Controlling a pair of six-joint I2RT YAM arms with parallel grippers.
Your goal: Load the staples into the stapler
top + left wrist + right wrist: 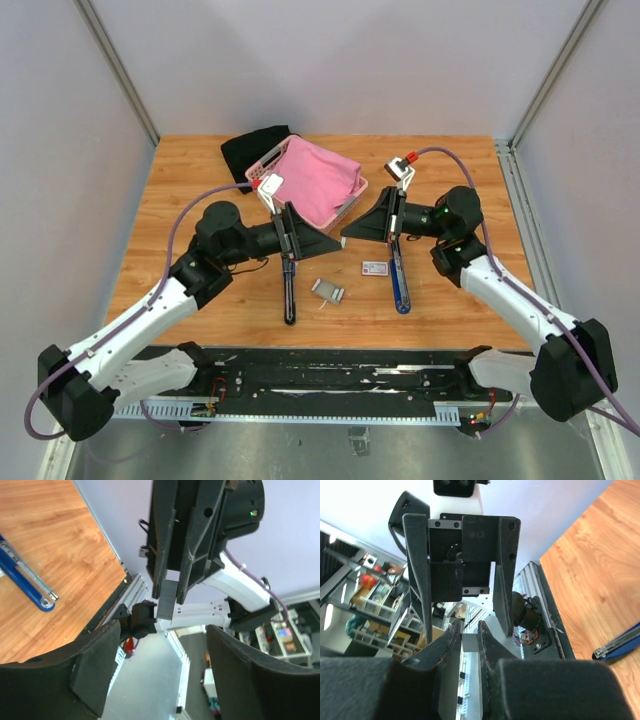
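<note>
Left tool (165, 630): the fingers stand apart and hold nothing. The pads are matt black with a faint grain, cut off by the lower frame edge of the left wrist view.

Right tool (469, 631): clamped on the silvery-grey rectangular staple block (167, 600). The block is smooth-faced and sharp-cornered. It is held above the worktop at frame centre of the top view, directly in front of the left tool. In that view it shows as a small pale piece between the tool tips.

Wood-grain worktop (200, 180), lower centre of the top view:
- Blue elongated stapler (400, 278) with a bare metal rail along its length. It lies flat, right of centre.
- Small flat white carton with red print (375, 267), just left of the stapler. The print is too small to read.
- Small grey item (328, 291). Its shape is hard to make out.
- Black elongated bar (289, 292), left of centre. Its upper end is hidden under the left arm.

Upper centre: a pink perforated plastic basket (262, 160) holds a soft folded pink cloth (325, 180). A black cloth (250, 150) lies behind it, partly hidden.
</note>
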